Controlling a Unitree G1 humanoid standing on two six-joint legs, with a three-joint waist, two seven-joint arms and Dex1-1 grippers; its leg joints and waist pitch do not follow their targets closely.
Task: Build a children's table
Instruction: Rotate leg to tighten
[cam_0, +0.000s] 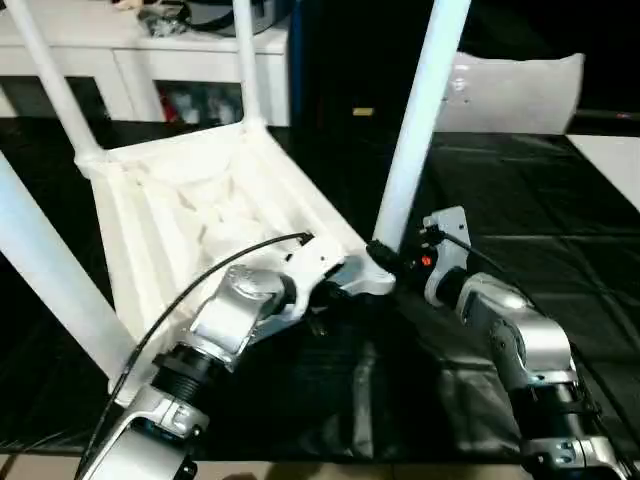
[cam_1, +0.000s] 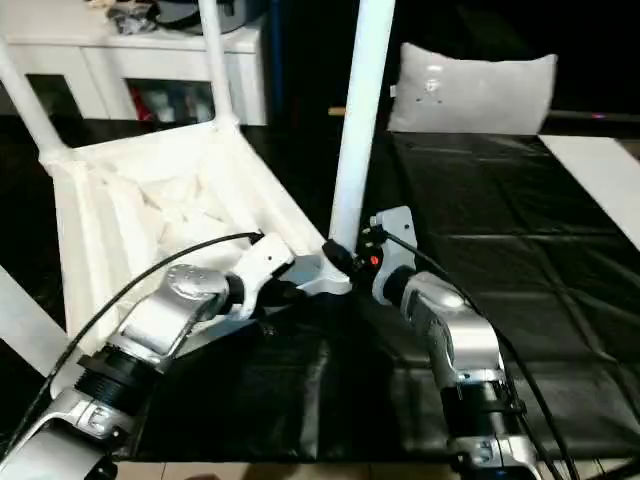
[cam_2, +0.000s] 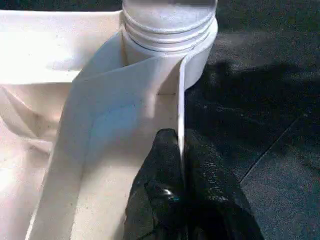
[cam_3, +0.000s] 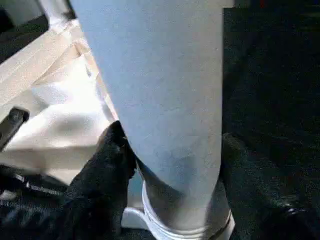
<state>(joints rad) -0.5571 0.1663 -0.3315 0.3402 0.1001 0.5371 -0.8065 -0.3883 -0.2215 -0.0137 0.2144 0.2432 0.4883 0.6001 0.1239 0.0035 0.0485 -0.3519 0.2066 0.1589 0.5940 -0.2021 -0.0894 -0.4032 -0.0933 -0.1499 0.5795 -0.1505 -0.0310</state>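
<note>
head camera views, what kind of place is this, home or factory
Probably a home-like room or a mock-up of one: a white cabinet with glass doors stands at the back, a grey pillow lies beyond the dark work surface, and a children's table is being assembled.

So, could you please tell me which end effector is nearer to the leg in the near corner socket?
Right. The right end effector straddles the leg just above its socket; the left end effector pinches the tabletop rim beside that socket.
</note>
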